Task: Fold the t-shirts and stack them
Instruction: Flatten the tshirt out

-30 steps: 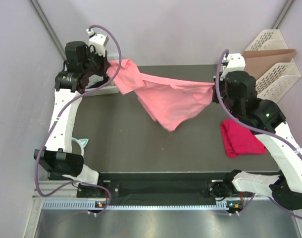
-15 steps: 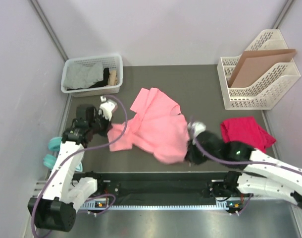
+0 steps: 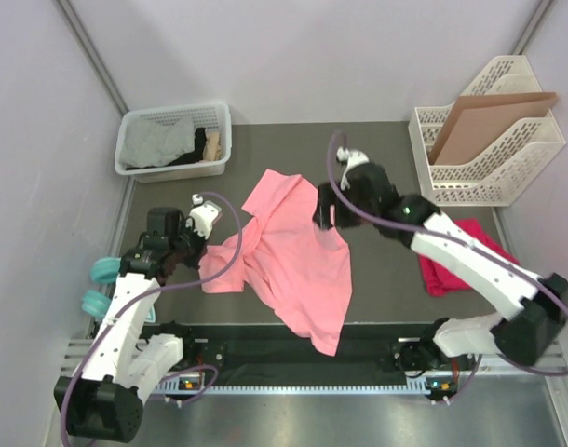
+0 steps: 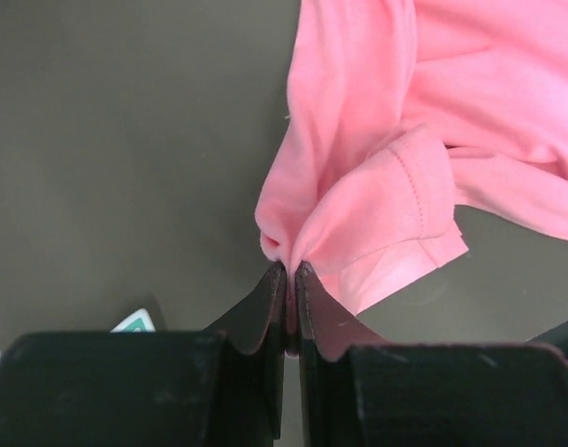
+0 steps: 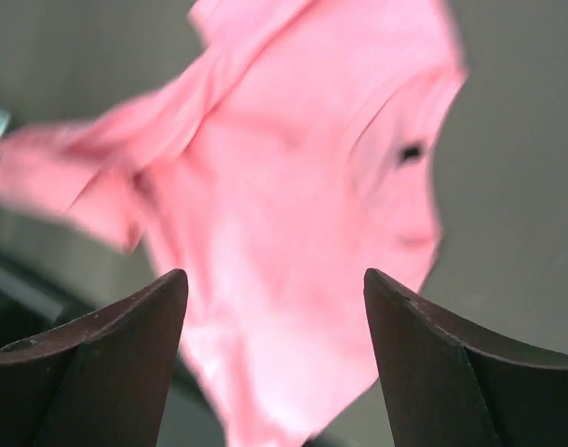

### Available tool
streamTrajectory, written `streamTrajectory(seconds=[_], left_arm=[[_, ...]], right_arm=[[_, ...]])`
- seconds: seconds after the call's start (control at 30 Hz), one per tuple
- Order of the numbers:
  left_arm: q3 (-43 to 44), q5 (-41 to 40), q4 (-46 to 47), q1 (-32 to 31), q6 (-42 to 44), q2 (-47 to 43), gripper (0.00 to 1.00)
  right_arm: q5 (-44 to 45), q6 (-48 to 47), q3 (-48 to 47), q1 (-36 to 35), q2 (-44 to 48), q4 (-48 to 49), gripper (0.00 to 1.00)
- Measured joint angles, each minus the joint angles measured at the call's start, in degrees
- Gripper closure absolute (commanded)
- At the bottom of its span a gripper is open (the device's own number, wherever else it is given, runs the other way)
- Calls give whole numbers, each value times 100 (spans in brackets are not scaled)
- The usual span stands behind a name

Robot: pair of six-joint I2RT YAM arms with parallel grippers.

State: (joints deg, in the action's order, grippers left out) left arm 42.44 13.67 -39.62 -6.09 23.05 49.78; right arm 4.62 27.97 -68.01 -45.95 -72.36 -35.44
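The salmon-pink t-shirt lies rumpled on the dark table, one corner trailing toward the front edge. My left gripper is at its left side, and the left wrist view shows the gripper shut on a bunched fold of the pink t-shirt. Over the shirt's upper right part hangs my right gripper, open. In the right wrist view this gripper has nothing between its fingers, and the shirt with its small dark tag lies blurred below. The magenta-red t-shirt sits at the right, partly hidden by my right arm.
A white basket holding grey and dark cloth stands at the back left. A white file rack with a brown cardboard sheet stands at the back right. Teal objects sit by the table's left edge.
The pink shirt was held stretched between both grippers at the back, then swung forward. The right gripper has opened, let go and moved back over the shirt, which now lies on the table.
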Motion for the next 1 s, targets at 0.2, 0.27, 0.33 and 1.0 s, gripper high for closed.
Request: streamTrajectory(seconds=[0.2, 0.27, 0.33, 1.0], left_arm=[[0, -323, 90, 0, 90, 59, 85], [0, -376, 98, 2, 94, 107, 87], [0, -415, 103, 4, 96, 164, 88], [0, -566, 205, 101, 249, 503, 88]], right_arm=[[-361, -1250, -2046, 1062, -2785, 566, 24], [-564, -1585, -2918, 1078, -3773, 555, 24], [-750, -1906, -3574, 1084, -4568, 579, 24], [-1556, -2175, -4913, 2050, -6255, 1010, 36]])
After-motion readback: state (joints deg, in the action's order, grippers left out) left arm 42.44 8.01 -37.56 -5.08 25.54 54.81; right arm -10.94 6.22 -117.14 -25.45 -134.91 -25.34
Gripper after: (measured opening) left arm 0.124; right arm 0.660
